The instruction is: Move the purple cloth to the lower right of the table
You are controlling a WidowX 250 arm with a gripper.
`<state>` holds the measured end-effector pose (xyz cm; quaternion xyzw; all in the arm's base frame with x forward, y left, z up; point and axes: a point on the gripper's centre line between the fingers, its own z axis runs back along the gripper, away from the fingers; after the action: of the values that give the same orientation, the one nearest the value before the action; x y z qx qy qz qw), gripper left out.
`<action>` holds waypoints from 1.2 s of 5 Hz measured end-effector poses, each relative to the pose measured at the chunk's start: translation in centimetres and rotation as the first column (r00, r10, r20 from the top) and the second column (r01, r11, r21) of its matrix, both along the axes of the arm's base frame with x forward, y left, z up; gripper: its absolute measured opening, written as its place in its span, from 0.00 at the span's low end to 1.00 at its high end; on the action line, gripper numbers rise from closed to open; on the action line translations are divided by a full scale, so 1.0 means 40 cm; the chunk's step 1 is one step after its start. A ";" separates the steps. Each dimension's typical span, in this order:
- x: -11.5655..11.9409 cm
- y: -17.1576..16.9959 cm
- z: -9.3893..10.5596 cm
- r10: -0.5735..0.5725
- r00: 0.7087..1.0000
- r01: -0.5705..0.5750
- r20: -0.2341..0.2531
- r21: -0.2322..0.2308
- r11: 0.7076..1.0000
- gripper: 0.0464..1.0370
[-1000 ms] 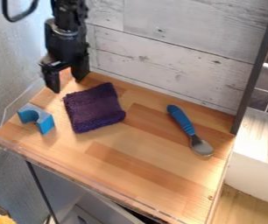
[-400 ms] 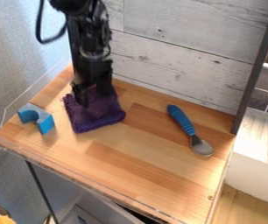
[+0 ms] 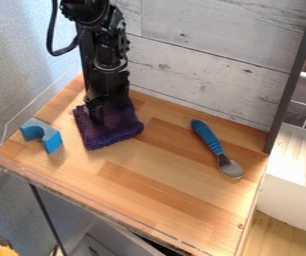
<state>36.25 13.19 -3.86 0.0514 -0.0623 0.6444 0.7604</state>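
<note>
The claw (image 3: 107, 113) is at the purple cloth (image 3: 113, 131), upper left on the desk (image 3: 176, 195); whether clamped, I cannot tell; light, limp fabric, likely best pinched near the middle.

The purple cloth (image 3: 113, 136) is spread on the left half of the counter (image 3: 176, 195), its far part covered from view by the lowered black gripper (image 3: 107, 113). A blue arched block (image 3: 41, 134) is placed left of the cloth, apart from it. A blue-handled spoon (image 3: 210, 139) is laid toward the right, its metal bowl pointed near and right. The counter is backed by whitish planks (image 3: 196, 55).
</note>
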 end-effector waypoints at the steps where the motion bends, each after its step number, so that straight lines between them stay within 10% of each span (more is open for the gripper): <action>1: -0.011 -0.040 -0.008 -0.001 1.000 0.001 0.010 -0.026 1.000 0.96; 6: -0.182 -0.370 -0.003 -0.368 0.929 0.367 -0.029 -0.044 0.929 0.96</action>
<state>28.97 -1.62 -3.98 0.0364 -0.0446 0.4906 0.8695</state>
